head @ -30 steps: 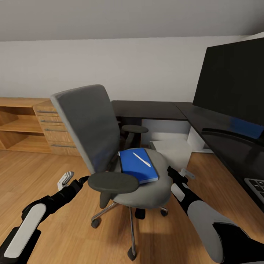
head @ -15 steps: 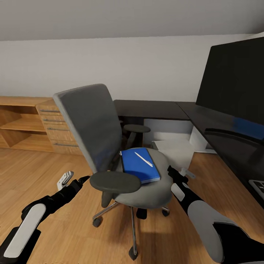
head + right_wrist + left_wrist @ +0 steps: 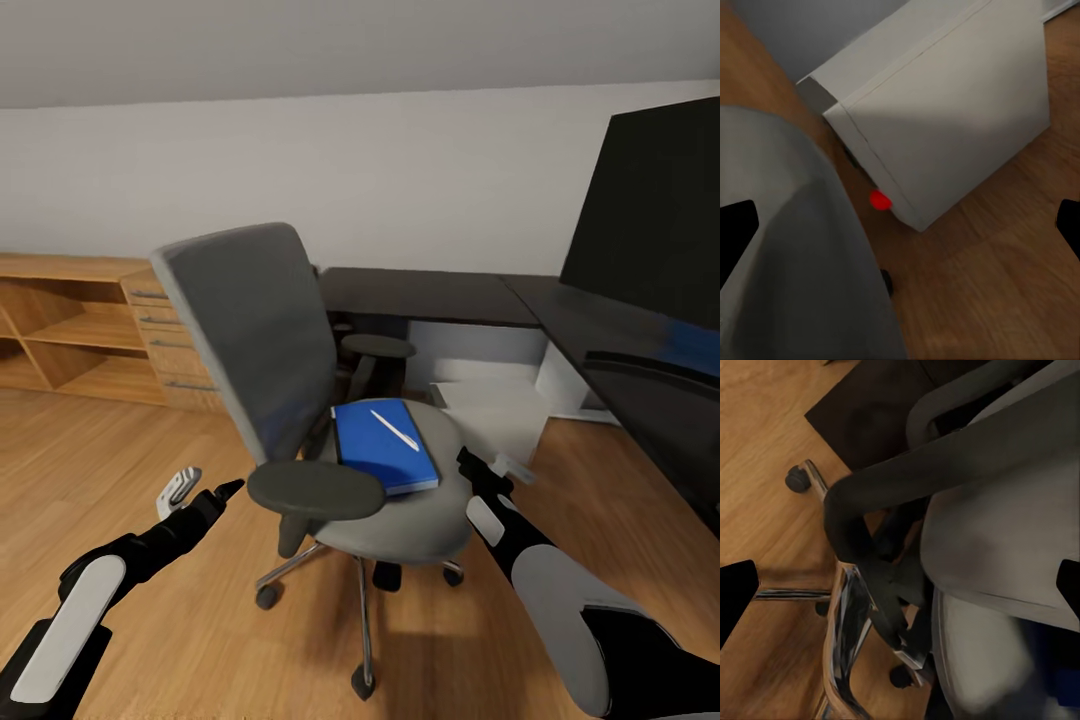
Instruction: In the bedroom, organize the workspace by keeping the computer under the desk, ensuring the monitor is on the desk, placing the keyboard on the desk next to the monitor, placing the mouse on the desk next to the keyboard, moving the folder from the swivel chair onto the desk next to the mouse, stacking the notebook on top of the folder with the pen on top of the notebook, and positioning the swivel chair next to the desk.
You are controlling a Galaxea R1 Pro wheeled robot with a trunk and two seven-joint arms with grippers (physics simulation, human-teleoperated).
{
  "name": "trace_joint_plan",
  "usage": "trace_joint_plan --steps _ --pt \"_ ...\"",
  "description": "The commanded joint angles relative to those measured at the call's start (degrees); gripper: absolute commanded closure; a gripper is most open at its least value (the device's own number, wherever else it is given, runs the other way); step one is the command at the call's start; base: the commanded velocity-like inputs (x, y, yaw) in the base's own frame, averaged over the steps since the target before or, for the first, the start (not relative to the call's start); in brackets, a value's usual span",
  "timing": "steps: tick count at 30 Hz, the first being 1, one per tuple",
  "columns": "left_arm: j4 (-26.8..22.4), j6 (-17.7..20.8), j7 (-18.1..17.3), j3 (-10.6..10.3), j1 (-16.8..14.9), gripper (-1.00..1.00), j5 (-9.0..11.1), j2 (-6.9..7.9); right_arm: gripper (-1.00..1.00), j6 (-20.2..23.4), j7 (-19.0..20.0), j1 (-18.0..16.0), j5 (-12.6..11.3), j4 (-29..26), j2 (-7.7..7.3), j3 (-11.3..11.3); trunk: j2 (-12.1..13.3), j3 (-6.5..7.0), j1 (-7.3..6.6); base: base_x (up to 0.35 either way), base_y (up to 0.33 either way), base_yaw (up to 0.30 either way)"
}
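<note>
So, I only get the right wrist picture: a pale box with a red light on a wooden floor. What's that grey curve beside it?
Observer: That is the seat of the swivel chair. The head view shows a blue folder lying on it.
Operator: Anything on the folder?
Observer: A white pen lies across its cover.
Operator: And where is my box in the room?
Observer: The computer stands on the floor by the inner corner of the black desk, just behind the chair.

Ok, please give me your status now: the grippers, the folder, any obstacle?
Left gripper and right gripper open, empty. Folder on swivel chair seat, pen on top. Near armrest partly blocks left-side reach.
</note>
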Motion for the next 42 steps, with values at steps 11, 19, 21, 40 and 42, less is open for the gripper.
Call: trace_joint_plan --steps 11,19,21,40,42 --pt "-0.1 0.1 0.5 0.0 -0.1 -1.00 0.6 0.01 -1.00 -0.2 0.1 0.0 -0.9 1.7 0.03 0.2 0.0 -0.44 0.00 0.000 0.000 0.060" --pt "-0.1 0.1 0.5 0.0 -0.1 -1.00 0.6 0.01 -1.00 -0.2 0.1 0.0 -0.8 1.4 -0.11 0.1 0.0 -0.48 0.00 0.000 0.000 0.002" --pt "-0.1 0.1 0.5 0.0 -0.1 -1.00 0.6 0.03 -1.00 -0.2 0.1 0.0 -0.7 1.3 -0.12 0.1 0.0 -0.48 0.00 0.000 0.000 0.000" --pt "-0.1 0.1 0.5 0.0 -0.1 -1.00 0.6 0.08 -1.00 0.2 -0.3 0.0 -0.9 1.1 -4.16 -5.6 0.0 -0.48 0.00 0.000 0.000 0.000" --pt "-0.1 0.1 0.5 0.0 -0.1 -1.00 0.6 0.09 -1.00 0.2 -0.3 0.0 -1.0 1.1 -4.30 -6.8 0.0 -0.48 0.00 0.000 0.000 0.000"
